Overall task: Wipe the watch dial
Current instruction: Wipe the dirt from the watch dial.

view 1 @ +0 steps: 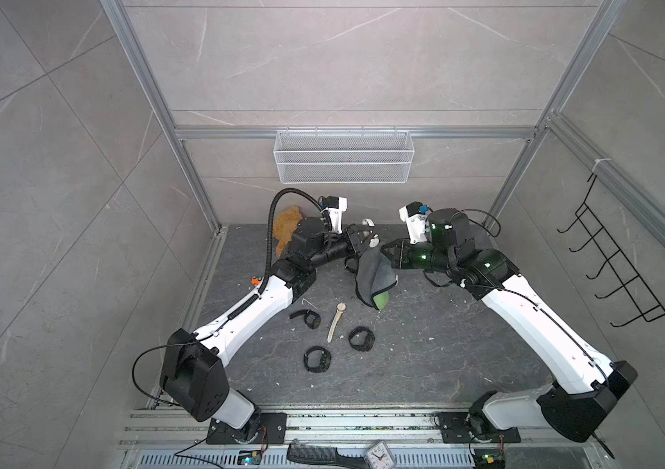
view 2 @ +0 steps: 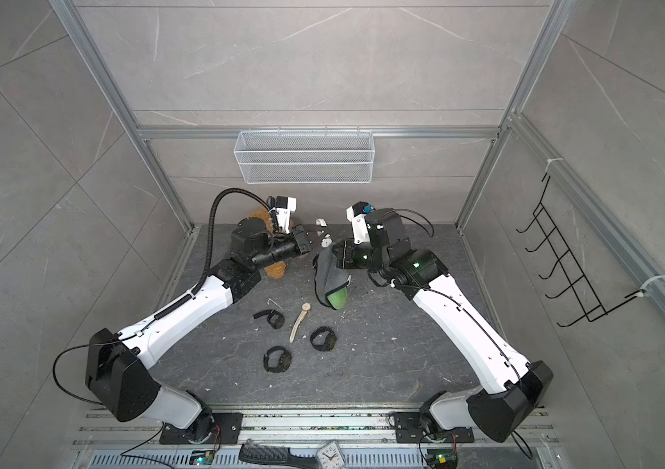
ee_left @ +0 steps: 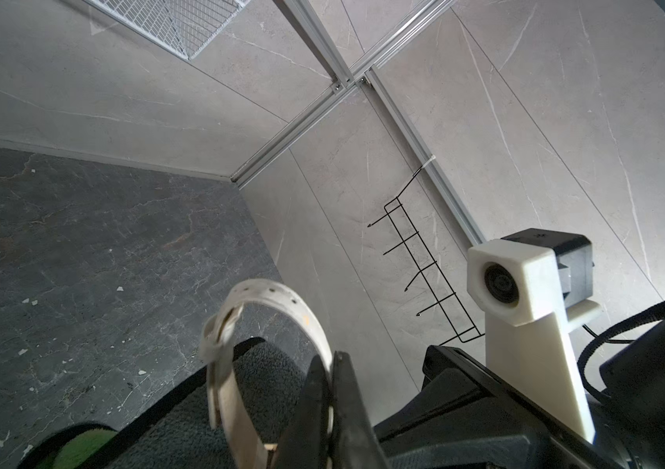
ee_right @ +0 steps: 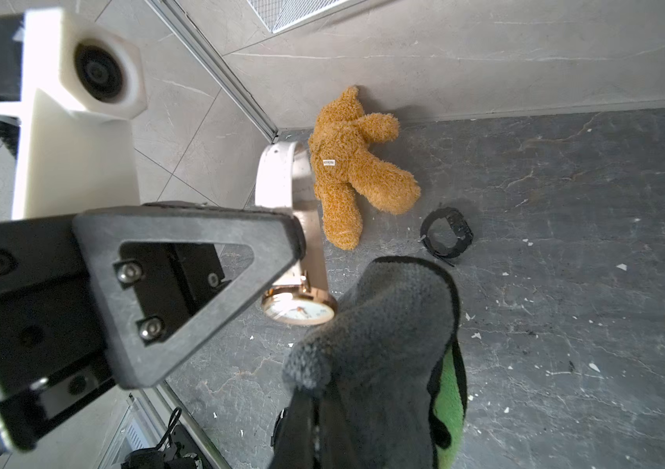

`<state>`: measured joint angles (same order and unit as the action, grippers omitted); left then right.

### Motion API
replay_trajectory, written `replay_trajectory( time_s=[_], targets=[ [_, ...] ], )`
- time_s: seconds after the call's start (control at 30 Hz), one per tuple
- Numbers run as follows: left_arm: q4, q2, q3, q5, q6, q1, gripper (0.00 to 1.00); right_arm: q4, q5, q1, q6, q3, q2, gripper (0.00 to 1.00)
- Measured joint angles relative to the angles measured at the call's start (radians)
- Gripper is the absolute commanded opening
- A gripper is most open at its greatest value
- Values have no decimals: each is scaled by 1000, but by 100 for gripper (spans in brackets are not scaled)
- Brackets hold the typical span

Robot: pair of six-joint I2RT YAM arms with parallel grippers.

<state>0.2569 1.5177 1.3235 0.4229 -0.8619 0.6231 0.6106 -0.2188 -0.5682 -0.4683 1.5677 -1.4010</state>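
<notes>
The left gripper (ee_right: pixel 298 239) is nearest in the right wrist view, its jaws closed on the white strap of the watch (ee_right: pixel 298 310). The watch is held above the floor (view 1: pixel 424 345), dial toward the right arm. The right gripper (view 1: pixel 383 249) is closed on a grey cloth (ee_right: pixel 383 325), which touches the dial's edge. Behind lies a teddy (ee_right: pixel 355 162); other watches (view 1: pixel 361 339) rest on the floor.
</notes>
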Motion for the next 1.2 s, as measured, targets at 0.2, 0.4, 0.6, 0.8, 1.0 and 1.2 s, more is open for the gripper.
replay_trajectory(
  time_s=[0.2, 0.4, 0.6, 0.8, 1.0, 1.2],
  targets=[
    [21, 21, 0, 1, -1, -2, 0, 0, -10, 0, 0, 13, -14, 0],
    [43, 57, 4, 18, -12, -14, 0, -5, -9, 0, -1, 3, -13, 0],
    [60, 100, 24, 46, -32, -19, 0, -13, -6, 0, -1, -4, -17, 0],
    [81, 109, 35, 69, -57, -19, 0, -20, 16, 0, -1, 29, -65, 0],
    [88, 109, 35, 77, -60, -24, 0, -16, 36, 2, -1, 64, -107, 0],
    [96, 106, 32, 76, -62, -27, 0, -2, 41, 19, -8, 81, -114, 0]
  ],
)
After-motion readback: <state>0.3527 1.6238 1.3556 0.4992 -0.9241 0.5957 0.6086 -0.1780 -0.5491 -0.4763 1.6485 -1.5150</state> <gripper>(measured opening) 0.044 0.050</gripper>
